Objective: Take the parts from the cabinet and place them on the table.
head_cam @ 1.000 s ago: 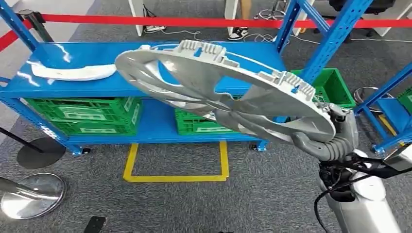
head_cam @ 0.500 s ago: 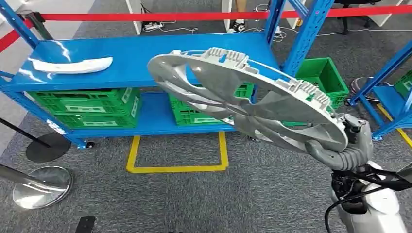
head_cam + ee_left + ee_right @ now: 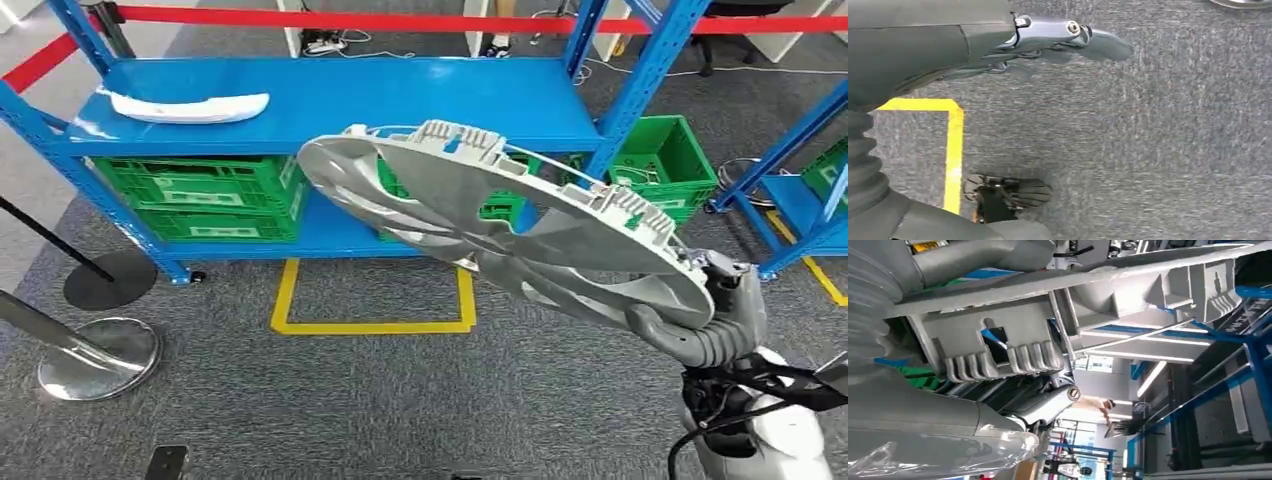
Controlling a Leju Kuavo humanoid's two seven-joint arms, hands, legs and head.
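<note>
Wheel cover (image 3: 500, 225), a big silver disc with spokes and clip tabs along its rim, is hanging out in front of the robot above the grey carpet (image 3: 350, 400), clear of the blue shelf unit (image 3: 330, 95). The right hand (image 3: 700, 325) is grasping it at the rim edge nearest the robot; the right wrist view is showing the ribbed clips (image 3: 1003, 362) pressed close against that hand. The left hand (image 3: 1048, 37) is hanging over the carpet, holding nothing, fingers lying fairly straight.

It is looking like thin moulded plastic: probably light and stiff, though wide, so held at one edge it is likely levering hard on the grip. The rim is the sensible place to hold; the clip tabs seem breakable.

The disc is lying tilted, its far edge reaching toward the shelf unit, clip side facing up. A white curved part (image 3: 190, 106) is resting on the shelf top.
</note>
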